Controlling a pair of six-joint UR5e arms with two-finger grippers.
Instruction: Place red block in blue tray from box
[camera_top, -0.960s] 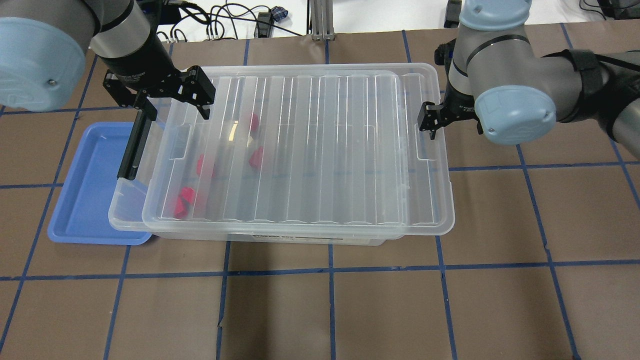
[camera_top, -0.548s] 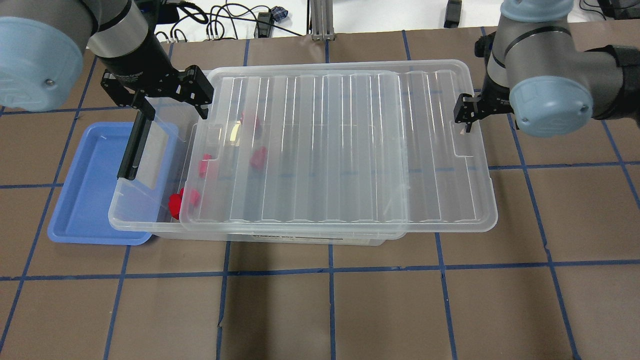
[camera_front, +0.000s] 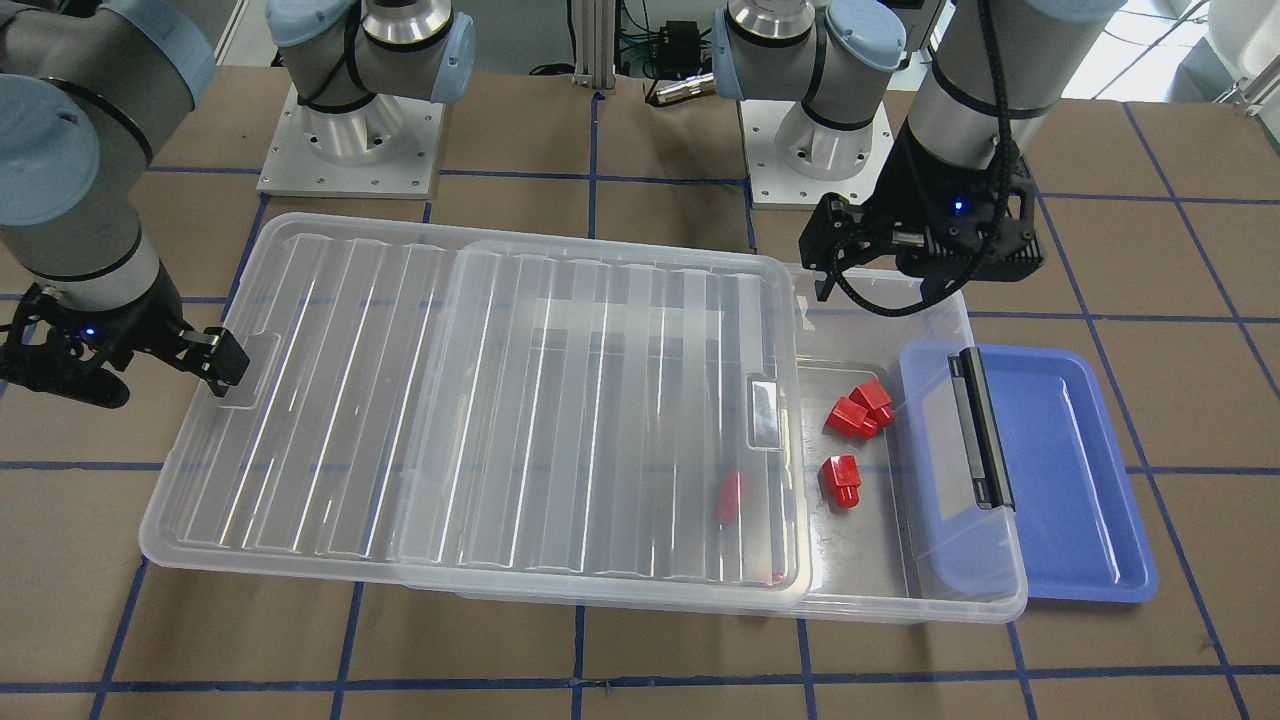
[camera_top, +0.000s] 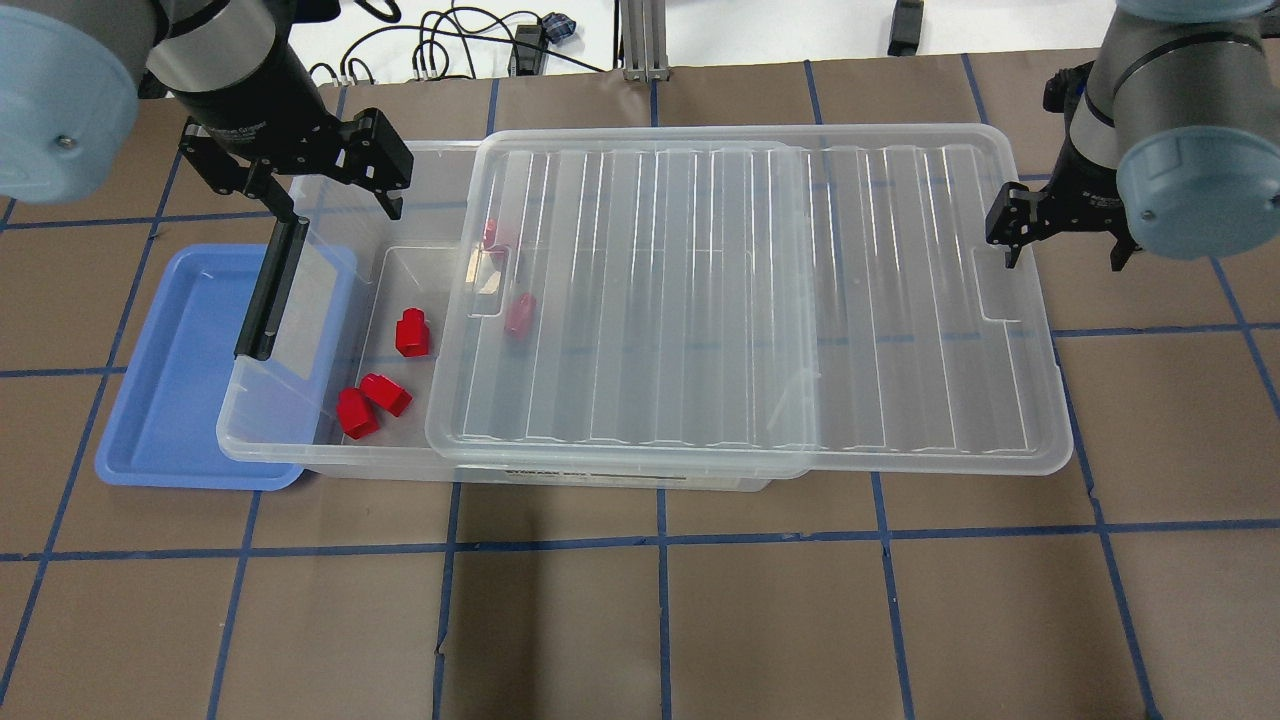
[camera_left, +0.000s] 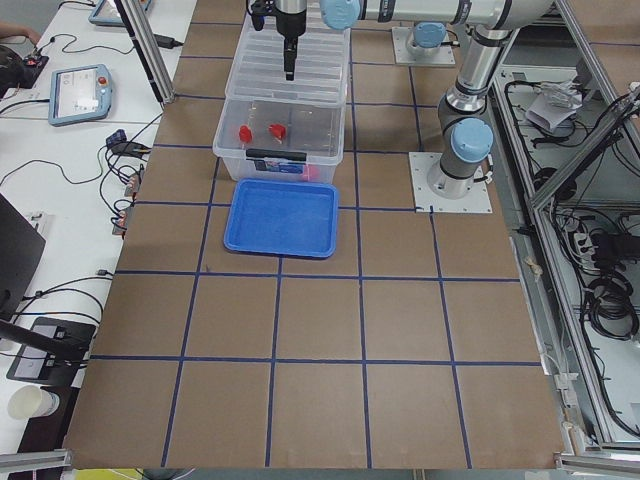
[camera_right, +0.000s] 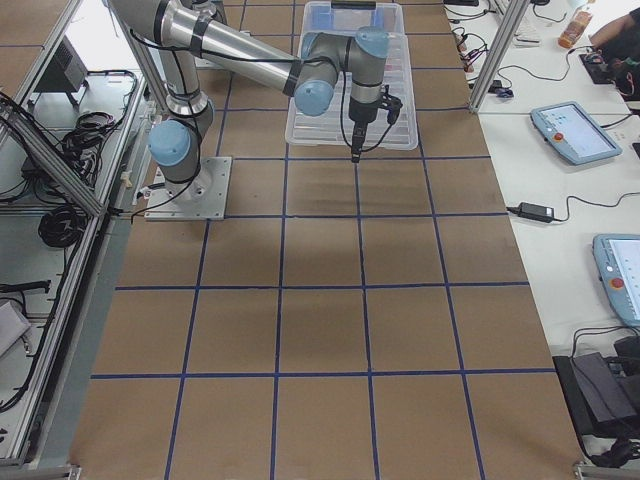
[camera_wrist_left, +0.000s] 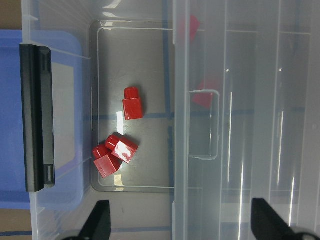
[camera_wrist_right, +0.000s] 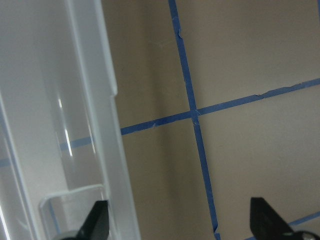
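While the wide-open left end effector is hovering over the large clear plastic box, two small red plastic blocks are seemingly touching. Closing on that pair is risking lifting both together.

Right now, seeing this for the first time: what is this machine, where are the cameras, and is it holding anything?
It is a robot with two arms at a table, each ending in a two-fingered claw. Four fixed cameras watch: above behind it, across the table, and each end; two ride on the wrists. On the table stands a clear box, its lid offset toward the robot's right, leaving one end uncovered. Three red blocks lie exposed; two more show through the lid. A blue tray lies beside that end. The left claw hangs open over that end, holding nothing. The right claw, also open, is at the lid's far edge.
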